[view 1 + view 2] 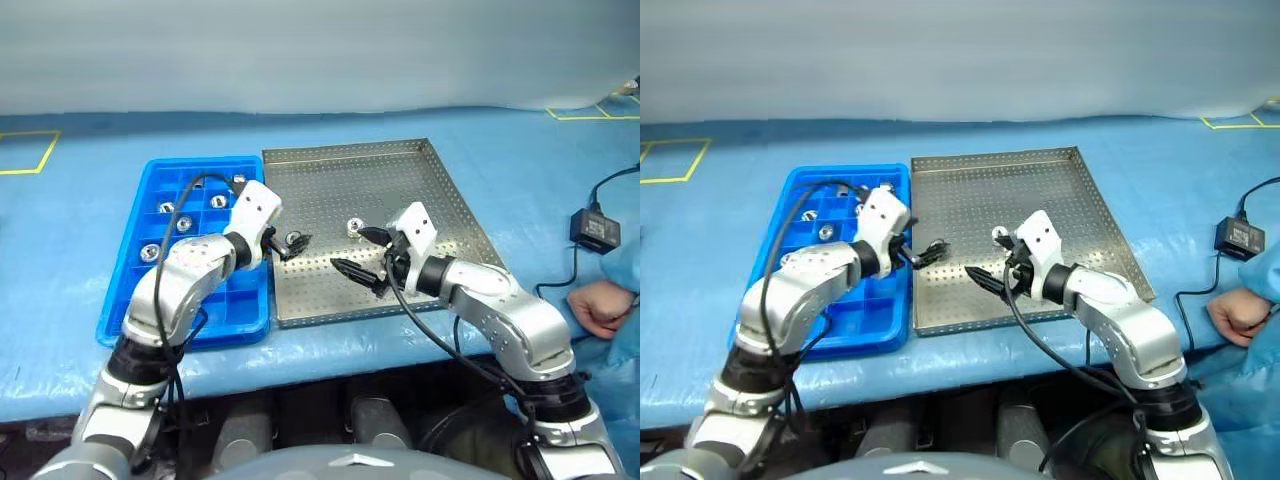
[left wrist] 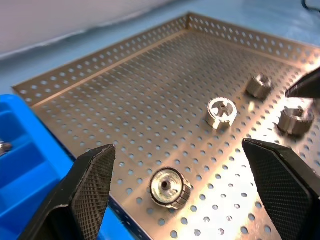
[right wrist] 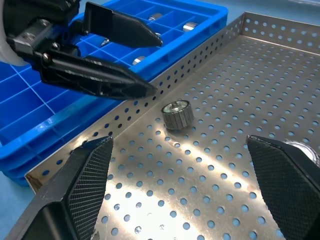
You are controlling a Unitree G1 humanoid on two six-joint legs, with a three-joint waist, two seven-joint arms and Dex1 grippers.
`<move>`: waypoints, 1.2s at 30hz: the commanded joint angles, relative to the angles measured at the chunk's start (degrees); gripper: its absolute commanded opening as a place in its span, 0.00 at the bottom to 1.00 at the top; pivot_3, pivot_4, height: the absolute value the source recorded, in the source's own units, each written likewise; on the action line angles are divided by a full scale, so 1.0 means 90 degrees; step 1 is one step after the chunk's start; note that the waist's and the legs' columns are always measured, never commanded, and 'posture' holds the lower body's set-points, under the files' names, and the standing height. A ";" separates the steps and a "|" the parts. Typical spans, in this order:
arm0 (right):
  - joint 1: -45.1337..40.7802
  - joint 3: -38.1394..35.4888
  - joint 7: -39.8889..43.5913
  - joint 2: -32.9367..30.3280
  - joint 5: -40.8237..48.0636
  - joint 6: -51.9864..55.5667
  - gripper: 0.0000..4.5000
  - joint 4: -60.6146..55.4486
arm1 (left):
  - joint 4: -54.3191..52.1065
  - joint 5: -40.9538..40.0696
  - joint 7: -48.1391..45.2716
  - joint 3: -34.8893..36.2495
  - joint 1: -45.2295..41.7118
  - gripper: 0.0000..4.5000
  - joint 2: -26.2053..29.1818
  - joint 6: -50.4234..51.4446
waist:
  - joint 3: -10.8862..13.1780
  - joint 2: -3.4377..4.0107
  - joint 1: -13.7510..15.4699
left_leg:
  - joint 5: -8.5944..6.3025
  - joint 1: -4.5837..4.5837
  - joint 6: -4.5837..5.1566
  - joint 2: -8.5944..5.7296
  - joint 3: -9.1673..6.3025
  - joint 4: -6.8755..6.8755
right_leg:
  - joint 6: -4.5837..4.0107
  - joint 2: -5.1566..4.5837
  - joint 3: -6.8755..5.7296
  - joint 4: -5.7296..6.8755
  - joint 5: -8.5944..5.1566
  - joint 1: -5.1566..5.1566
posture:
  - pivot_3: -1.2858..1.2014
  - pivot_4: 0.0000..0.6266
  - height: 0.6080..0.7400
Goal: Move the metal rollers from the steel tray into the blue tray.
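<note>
The steel tray (image 1: 400,180) lies in the middle of the table, with the blue tray (image 1: 235,300) against its left side. Several metal rollers (image 1: 166,208) sit in the blue tray's far compartments. My left gripper (image 1: 296,243) is open at the steel tray's left edge, pointing right. A roller (image 2: 170,187) lies on the perforated floor just past its fingers (image 2: 92,185). Three more rollers (image 2: 221,112) lie further in. My right gripper (image 1: 350,249) is open and empty over the tray's near middle, pointing left, close to a roller (image 1: 353,226).
A black power adapter (image 1: 594,228) with its cable lies on the blue table cover at the right. A person's hand (image 1: 600,305) rests at the table's right edge. Yellow tape marks (image 1: 30,150) show at the far left.
</note>
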 commanded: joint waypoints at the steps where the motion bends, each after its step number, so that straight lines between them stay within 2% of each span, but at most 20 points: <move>1: 0.0119 -0.0150 -0.0164 0.0103 0.0029 -0.0110 1.00 -0.0366 | 0.0540 0.0328 -0.0420 -0.0426 -0.0435 0.98 0.0243 -0.0253 | 0.0000 0.0000 -0.0062 | 0.0000 0.0000 0.0000 0.0001 0.0000 0.0000 | 0.0001 -0.0001 0.0001 0.0000 0.0000 0.0000 | 0.45 0.24 1.00; 9: 0.0351 -0.0088 -0.0326 0.0289 -0.0055 -0.0220 1.00 -0.0493 | 0.1632 0.0828 -0.0761 -0.0901 -0.0799 0.98 0.0291 -0.0504 | 0.0000 0.0000 -0.0179 | -0.0001 -0.0003 0.0001 0.0007 -0.0001 -0.0003 | 0.0001 -0.0005 0.0004 -0.0002 0.0001 -0.0003 | 0.44 0.24 1.00; 12: 0.0345 -0.0104 -0.0352 0.0300 -0.0066 -0.0239 1.00 -0.0485 | 0.1847 0.0988 -0.0741 -0.0956 -0.0843 0.86 0.0250 -0.0495 | -0.0003 0.0005 -0.0203 | 0.0000 0.0006 0.0001 0.0011 0.0000 -0.0003 | 0.0008 -0.0004 0.0004 0.0002 -0.0003 0.0001 | 0.44 0.24 1.00; 16: 0.0328 -0.0133 -0.0405 0.0309 -0.0062 -0.0249 1.00 -0.0487 | 0.2044 0.1189 -0.0697 -0.1024 -0.0861 0.57 0.0197 -0.0454 | -0.0008 0.0012 -0.0215 | 0.0002 0.0015 -0.0001 0.0013 0.0000 -0.0001 | 0.0021 -0.0004 0.0004 0.0006 -0.0011 0.0007 | 0.44 0.24 1.00; 19: 0.0319 -0.0149 -0.0439 0.0322 -0.0062 -0.0248 1.00 -0.0493 | 0.2085 0.1231 -0.0746 -0.1019 -0.0839 0.57 0.0161 -0.0453 | -0.0013 0.0021 -0.0217 | 0.0002 0.0020 -0.0001 0.0015 0.0003 -0.0001 | 0.0021 -0.0004 0.0005 0.0007 -0.0010 0.0009 | 0.44 0.24 1.00; 22: 0.0303 -0.0136 -0.0452 0.0339 -0.0063 -0.0243 1.00 -0.0496 | 0.2088 0.1273 -0.0786 -0.1003 -0.0818 0.46 0.0130 -0.0472 | -0.0017 0.0027 -0.0217 | 0.0003 0.0022 -0.0001 0.0016 0.0003 -0.0001 | 0.0020 -0.0004 0.0006 0.0009 -0.0010 0.0009 | 0.44 0.24 1.00; 24: 0.0286 -0.0116 -0.0465 0.0354 -0.0074 -0.0246 1.00 -0.0485 | 0.2086 0.1280 -0.0823 -0.0992 -0.0800 0.46 0.0115 -0.0504 | -0.0018 0.0029 -0.0218 | 0.0003 0.0022 -0.0001 0.0016 0.0004 -0.0001 | 0.0020 -0.0004 0.0007 0.0009 -0.0010 0.0009 | 0.44 0.24 1.00; 28: 0.0220 -0.0102 -0.0512 0.0396 -0.0079 -0.0243 1.00 -0.0452 | 0.2071 0.1300 -0.0874 -0.0969 -0.0792 0.28 0.0109 -0.0528 | -0.0019 0.0029 -0.0217 | 0.0003 0.0022 -0.0001 0.0016 0.0004 -0.0001 | 0.0016 -0.0004 0.0008 0.0009 -0.0007 0.0008 | 0.44 0.24 1.00; 36: 0.0178 -0.0046 -0.0551 0.0481 -0.0141 -0.0273 1.00 -0.0394 | 0.1832 0.0877 -0.1027 -0.0407 -0.0749 0.28 -0.0064 -0.0478 | -0.0018 0.0028 -0.0216 | 0.0003 0.0018 -0.0001 0.0016 0.0005 -0.0002 | 0.0014 -0.0004 0.0008 0.0008 -0.0006 0.0004 | 0.44 0.24 1.00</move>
